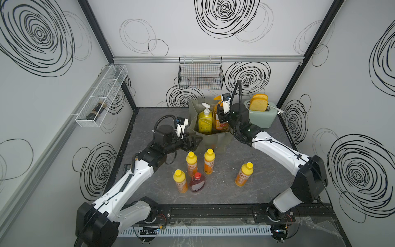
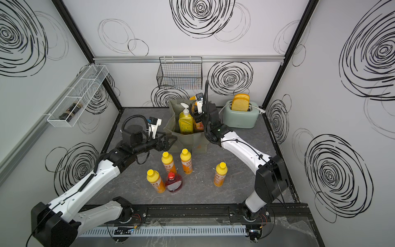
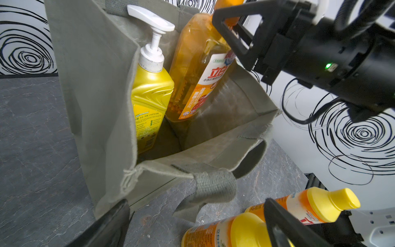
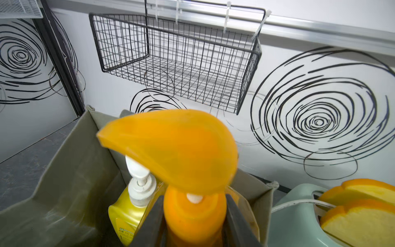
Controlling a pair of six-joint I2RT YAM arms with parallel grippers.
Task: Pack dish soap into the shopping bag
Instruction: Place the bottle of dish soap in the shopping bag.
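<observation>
We find the mouth of the bag (image 1: pixel 213 140) partly taken. The yellow bottle (image 3: pixel 151 92) stands against its left wall with the amber bottle (image 3: pixel 192 64) beyond it. The right gripper (image 4: pixel 194 220), clamped on the amber bottle's neck, hangs over the opening. The near right part of the bag's inside shows bare. The left gripper (image 1: pixel 193 143), jaws spread wide, sits just beside the bag's near left corner. On the near side of the bag, three small bottles (image 1: pixel 191 163) (image 1: pixel 209 161) (image 1: pixel 180 180) and the red bottle (image 1: pixel 197 182) crowd together. A fourth small bottle (image 1: pixel 244 174) stands well to their right, with bare table (image 1: pixel 224 181) between. The toaster (image 1: pixel 259 116) blocks the far right, and the right arm (image 1: pixel 277 149) crosses that side.
</observation>
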